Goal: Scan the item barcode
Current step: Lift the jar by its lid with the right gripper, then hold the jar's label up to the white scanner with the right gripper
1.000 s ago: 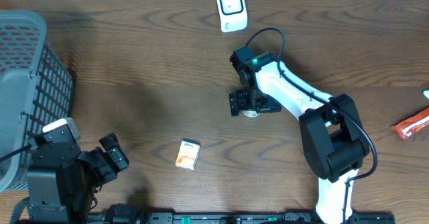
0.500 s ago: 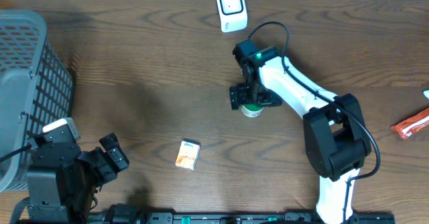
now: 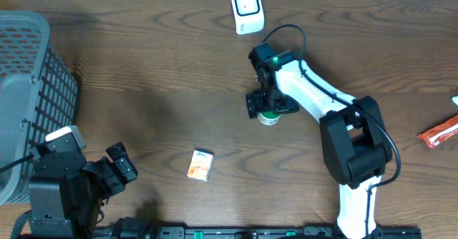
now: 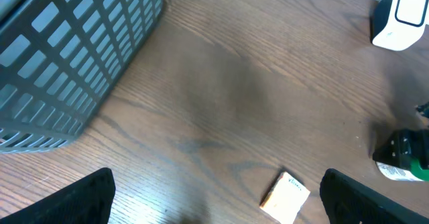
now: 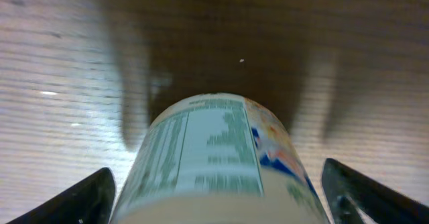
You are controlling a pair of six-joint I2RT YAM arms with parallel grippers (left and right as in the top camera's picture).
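Bottle [image 3: 269,118] placement decides the coming move: this small white one with a green top and printed label sits near the middle of the surface [image 3: 157,74], directly under the right claw [image 3: 266,109]. It is already between the two fingers [image 5: 87,197]. From overhead it shows as a round disc, so its long axis seems to run upright, roughly in line with the claw's approach. In the right wrist view the label side runs away from the camera. That claw is spread wide, with wood visible on both sides of the bottle, so it brackets the bottle without visibly gripping it. The right arm is clearly the nearer one. The left claw [image 3: 120,169] hangs well apart at the near left corner, also spread wide and holding nothing. The barcode scanner [image 3: 245,8] stands at the far edge, beyond the bottle and slightly to the left. By my judgement the bottle would have to be carried that way once it is gripped. Compared with a second ago, the right wrist has shifted a little and settled more squarely over the bottle, and the fingers look slightly drawn in. The small orange box [image 3: 201,164], the scanner and the left arm lie where they were.
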